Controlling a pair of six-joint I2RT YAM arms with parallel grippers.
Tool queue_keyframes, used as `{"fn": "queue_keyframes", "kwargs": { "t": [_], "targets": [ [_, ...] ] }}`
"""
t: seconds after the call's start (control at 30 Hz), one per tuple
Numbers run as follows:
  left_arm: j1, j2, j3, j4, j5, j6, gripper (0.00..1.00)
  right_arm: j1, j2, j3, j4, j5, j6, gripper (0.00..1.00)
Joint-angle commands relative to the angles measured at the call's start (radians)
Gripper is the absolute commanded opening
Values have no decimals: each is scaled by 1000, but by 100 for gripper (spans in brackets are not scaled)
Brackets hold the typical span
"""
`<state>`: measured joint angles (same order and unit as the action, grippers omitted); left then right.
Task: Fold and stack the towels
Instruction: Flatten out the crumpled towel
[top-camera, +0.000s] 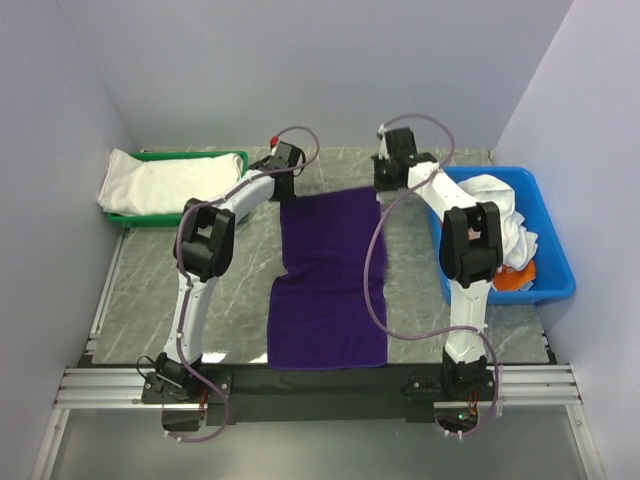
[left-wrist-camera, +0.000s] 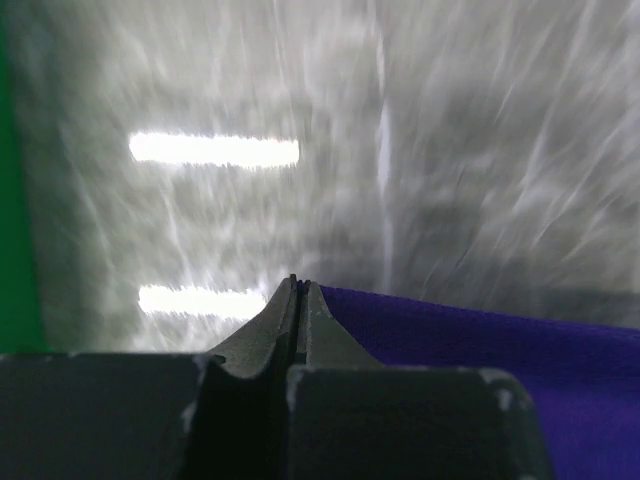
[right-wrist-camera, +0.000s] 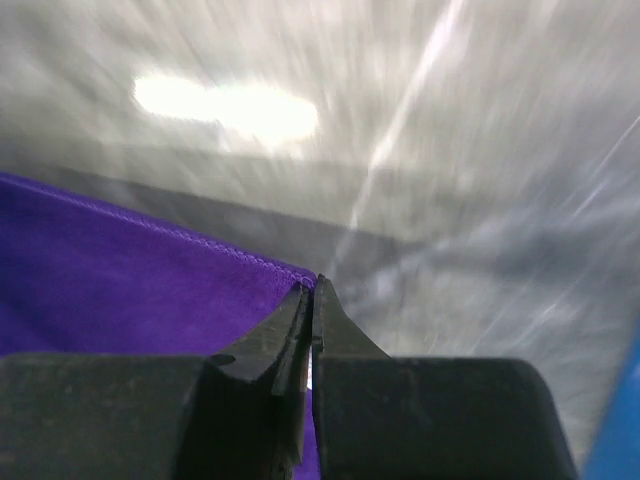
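**Both pincers shut on the far corners of the purple towel (top-camera: 330, 290)**

Only the overhead view takes in the surroundings. A green tray (top-camera: 235, 157) at far left carries a folded white towel (top-camera: 160, 185). A blue bin (top-camera: 555, 285) at right holds bunched white towels (top-camera: 495, 215) and an orange towel (top-camera: 515, 279).

The grips show closest in the wrist views. The left gripper (left-wrist-camera: 298, 290) has its jaws pressed together, with the cloth's corner running into the tips. The right gripper (right-wrist-camera: 312, 290) is likewise closed, pinching a hemmed corner. In both wrist views the cloth is sharp and the table (top-camera: 150, 290) behind it is blurred.

The purple towel lies lengthwise mid-table between the arms. A crease crosses its middle, its near half is wider, and its near edge reaches the bases. Both arms stretch forward with elbows raised and wrists angled inward over the far edge.
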<state>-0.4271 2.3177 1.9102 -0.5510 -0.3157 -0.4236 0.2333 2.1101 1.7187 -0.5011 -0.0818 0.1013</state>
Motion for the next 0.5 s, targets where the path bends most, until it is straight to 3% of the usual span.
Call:
{"fn": "queue_keyframes", "kwargs": {
  "t": [0.0,0.23,0.47],
  "targets": [
    [33,-81,87,61,-19,72,1,-8,-44,179,36,80,-71,0],
    [68,-44,256,163,-32,134,1,-9,10,306,170,163,-195,0],
    [114,-17,320,295,-31,160,1,-17,83,375,335,204,-268,0]
  ]
}}
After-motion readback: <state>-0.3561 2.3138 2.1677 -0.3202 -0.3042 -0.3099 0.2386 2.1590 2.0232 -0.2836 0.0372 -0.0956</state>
